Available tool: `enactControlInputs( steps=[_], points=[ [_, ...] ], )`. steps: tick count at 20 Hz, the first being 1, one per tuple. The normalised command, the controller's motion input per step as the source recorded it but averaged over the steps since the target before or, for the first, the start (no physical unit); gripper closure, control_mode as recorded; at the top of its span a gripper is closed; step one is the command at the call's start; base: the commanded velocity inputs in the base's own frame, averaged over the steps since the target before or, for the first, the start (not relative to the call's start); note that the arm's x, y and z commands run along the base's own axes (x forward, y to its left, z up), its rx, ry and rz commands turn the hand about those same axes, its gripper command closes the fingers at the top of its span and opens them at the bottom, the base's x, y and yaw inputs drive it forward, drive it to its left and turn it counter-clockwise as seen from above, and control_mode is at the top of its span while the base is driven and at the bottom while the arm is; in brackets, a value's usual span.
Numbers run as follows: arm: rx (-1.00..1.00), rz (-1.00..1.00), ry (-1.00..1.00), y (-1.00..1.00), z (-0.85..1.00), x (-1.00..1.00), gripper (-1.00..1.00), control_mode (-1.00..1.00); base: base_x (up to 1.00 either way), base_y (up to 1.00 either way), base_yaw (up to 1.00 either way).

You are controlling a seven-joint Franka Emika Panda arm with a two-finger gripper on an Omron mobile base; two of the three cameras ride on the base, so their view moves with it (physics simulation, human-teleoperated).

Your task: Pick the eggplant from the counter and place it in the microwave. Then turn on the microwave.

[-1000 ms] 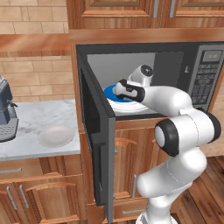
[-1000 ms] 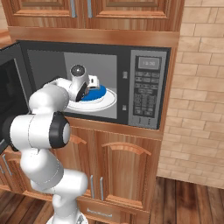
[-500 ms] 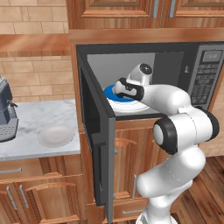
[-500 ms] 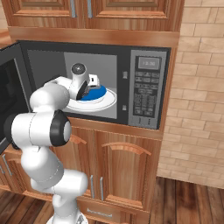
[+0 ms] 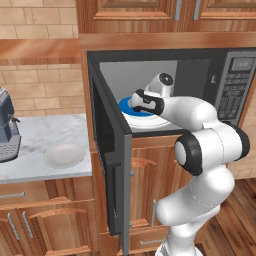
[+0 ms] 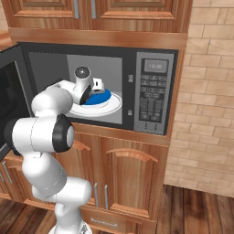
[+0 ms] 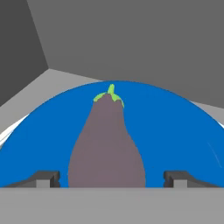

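Observation:
The eggplant (image 7: 107, 148), dark purple-grey with a green stem tip pointing away from the hand, lies on a blue plate (image 7: 175, 131) inside the microwave (image 5: 235, 85). My gripper (image 7: 111, 179) is open, one fingertip on each side of the eggplant's thick end with a gap showing at both. In the base views the gripper (image 5: 137, 102) (image 6: 97, 87) reaches into the cavity just over the blue plate (image 6: 101, 97), which rests on the white turntable (image 5: 150, 122). The microwave door (image 5: 107, 150) stands swung open to the left. The counter (image 5: 45, 140) lies left of the microwave.
A pale shallow dish (image 5: 64, 155) sits on the counter, with a grey coffee machine (image 5: 7, 132) at the far left. The button panel (image 6: 153, 91) is on the microwave's right side. Wooden cabinets are above and below, and the open door edge is close to the arm's left.
The jaws have spread apart and let go of the eggplant, which now rests on the blue plate. The arm has stayed almost in place.

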Motion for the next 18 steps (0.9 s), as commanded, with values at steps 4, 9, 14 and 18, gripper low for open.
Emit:
enactControlInputs(
  steps=[4,9,14,18],
  points=[
    [0.0,0.0,0.0,0.0,-0.07,0.0,-1.0,-1.0,0.0,0.0,0.0],
    [0.0,0.0,0.0,0.0,0.03,0.0,-1.0,-1.0,0.0,0.0,0.0],
    [0.0,0.0,0.0,0.0,0.14,0.0,-1.0,-1.0,0.0,0.0,0.0],
    [0.0,0.0,0.0,0.0,0.12,-0.03,-1.0,-1.0,0.0,0.0,0.0]
  ],
)
